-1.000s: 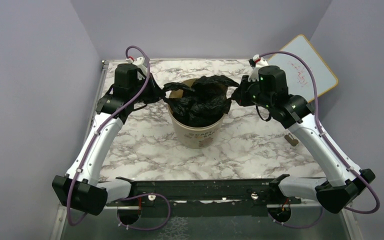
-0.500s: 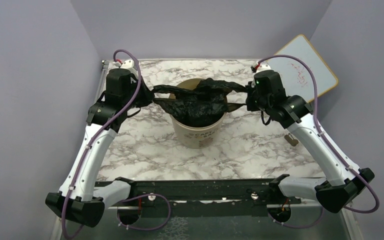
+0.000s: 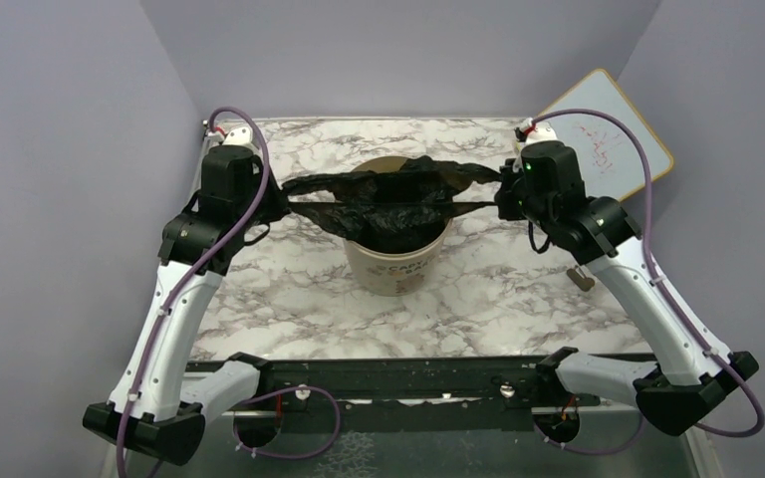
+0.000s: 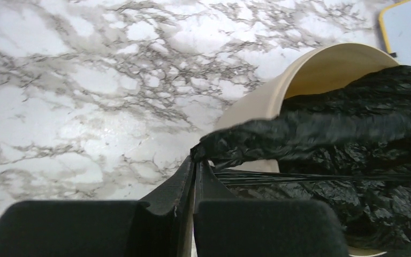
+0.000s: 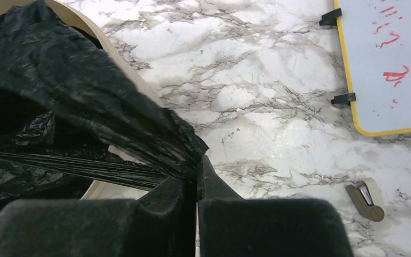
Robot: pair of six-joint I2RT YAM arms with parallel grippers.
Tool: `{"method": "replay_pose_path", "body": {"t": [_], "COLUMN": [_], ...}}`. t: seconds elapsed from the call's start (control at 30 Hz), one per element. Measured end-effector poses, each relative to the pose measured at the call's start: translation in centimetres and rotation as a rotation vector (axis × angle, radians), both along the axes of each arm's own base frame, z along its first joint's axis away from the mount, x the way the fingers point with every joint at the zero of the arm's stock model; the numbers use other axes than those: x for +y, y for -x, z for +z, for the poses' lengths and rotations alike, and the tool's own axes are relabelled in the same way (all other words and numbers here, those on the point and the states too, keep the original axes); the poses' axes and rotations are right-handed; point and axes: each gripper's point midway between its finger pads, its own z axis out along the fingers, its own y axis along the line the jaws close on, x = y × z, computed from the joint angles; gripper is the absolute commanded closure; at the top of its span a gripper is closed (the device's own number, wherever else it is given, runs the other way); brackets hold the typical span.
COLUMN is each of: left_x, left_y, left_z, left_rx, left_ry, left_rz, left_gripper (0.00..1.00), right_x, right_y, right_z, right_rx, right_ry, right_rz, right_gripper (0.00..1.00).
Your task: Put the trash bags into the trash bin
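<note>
black bag drawn sideways across the bin mouth

the black bag [image 3: 388,191] lies with its long axis running left to right across the counter [image 3: 279,294]. it is strung between the two arms just above the top of the bin [image 3: 395,267]. its upper edge forms a taut, wrinkled band, and a thin strand of plastic runs straight beneath it. the bag's middle sags downward into the bin.

the bin stands upright near the centre of the counter, with its lettered side toward the near edge. crumpled black plastic fills most of its inside, and a strip of bare beige inner wall shows at the far side.

the left end effector [image 3: 281,202] is pressed together, pinching the bag's left tip just outside the bin's left rim. the right end effector [image 3: 503,196] is likewise pressed together on the bag's right tip, just beyond the right rim.

a white board [image 3: 608,139] with a yellow frame and red marks leans at the far right corner. a small beige object [image 3: 580,280] lies on the counter under the right arm.
</note>
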Motion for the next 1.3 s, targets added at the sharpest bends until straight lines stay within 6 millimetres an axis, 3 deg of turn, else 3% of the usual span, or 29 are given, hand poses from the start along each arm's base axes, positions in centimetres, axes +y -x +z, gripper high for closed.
{"method": "replay_pose_path", "body": {"t": [0.1, 0.23, 0.33, 0.4, 0.5, 0.6, 0.7, 0.87, 1.03, 1.17, 1.3], "left_x": [0.8, 1.6, 1.6, 1.7, 1.8, 1.9, 2.2, 1.7, -1.0, -2.6, -3.6], "left_y": [0.6, 1.6, 1.5, 1.3, 1.3, 1.0, 1.3, 2.2, 1.9, 0.7, -0.3], "left_z": [-0.3, -2.6, -4.1, -4.5, -3.9, -2.0, 0.2, 2.7, 4.2, 4.6, 4.3], "left_rx": [0.013, 0.054, 0.107, 0.119, 0.106, 0.055, -0.013, -0.116, -0.206, -0.256, -0.291], "left_ry": [-0.020, -0.041, -0.059, -0.069, -0.083, -0.083, -0.078, -0.088, -0.099, -0.110, -0.147], "left_rz": [0.034, 0.057, 0.056, 0.055, 0.048, 0.043, 0.048, -0.032, -0.234, -0.340, -0.420], "left_gripper": [0.74, 0.68, 0.53, 0.38, 0.25, 0.15, 0.02, 0.01, 0.01, 0.01, 0.01], "right_x": [-0.3, -0.6, -0.4, -0.4, -0.3, -0.4, -0.8, -1.0, 0.7, 2.9, 4.9], "right_y": [0.7, 1.6, 1.4, 1.2, 1.0, 0.9, 1.2, 2.8, 4.2, 3.1, 0.3], "right_z": [-0.2, -3.5, -4.9, -5.1, -4.2, -2.6, -0.2, 4.4, 6.0, 6.5, 6.5], "right_rx": [0.000, 0.083, 0.134, 0.141, 0.116, 0.060, -0.034, -0.293, -0.497, -0.541, -0.489], "right_ry": [-0.015, 0.011, 0.026, 0.029, 0.026, 0.013, -0.025, -0.136, -0.164, -0.124, -0.084], "right_rz": [-0.010, -0.013, -0.016, -0.019, -0.006, 0.003, 0.001, 0.073, 0.262, 0.382, 0.422], "right_gripper": [0.93, 0.84, 0.63, 0.46, 0.41, 0.37, 0.23, 0.17, 0.17, 0.19, 0.18]}}
